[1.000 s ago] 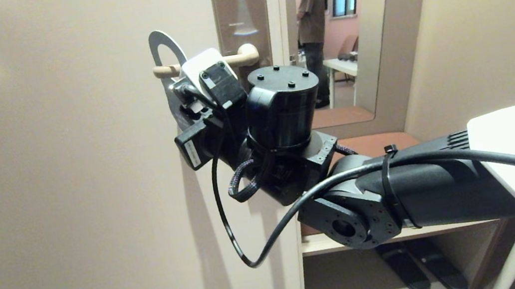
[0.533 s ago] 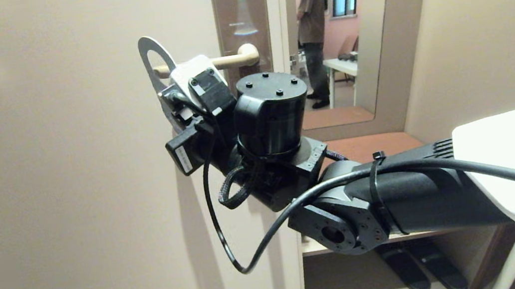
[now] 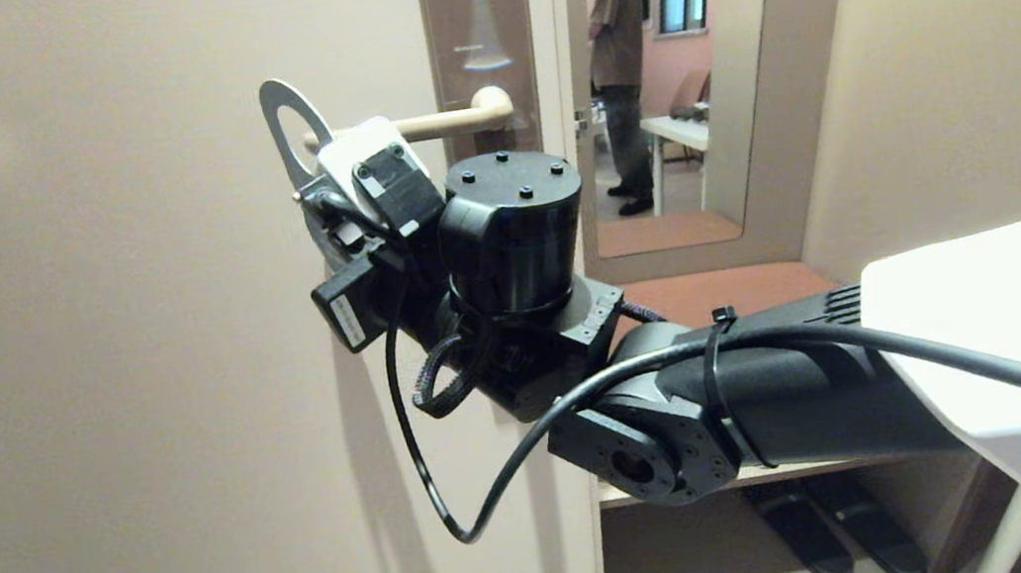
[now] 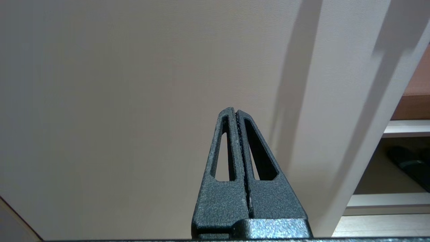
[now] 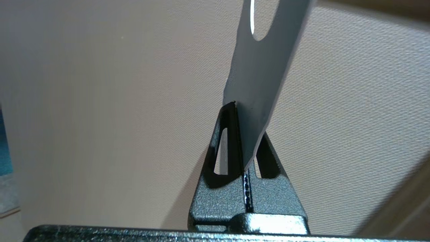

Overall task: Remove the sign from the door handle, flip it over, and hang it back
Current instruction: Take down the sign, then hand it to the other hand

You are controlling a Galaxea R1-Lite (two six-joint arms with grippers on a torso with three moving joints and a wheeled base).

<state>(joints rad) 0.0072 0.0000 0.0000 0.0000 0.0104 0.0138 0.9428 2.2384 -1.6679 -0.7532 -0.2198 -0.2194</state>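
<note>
The right gripper (image 5: 240,134) is clenched on the lower edge of the sign (image 5: 262,74); its print is not visible. The sign's hole stands beside the tip of the door handle (image 3: 437,122), whether around it I cannot tell. The left gripper (image 4: 236,112) is closed on nothing, facing the door (image 4: 117,84).
</note>
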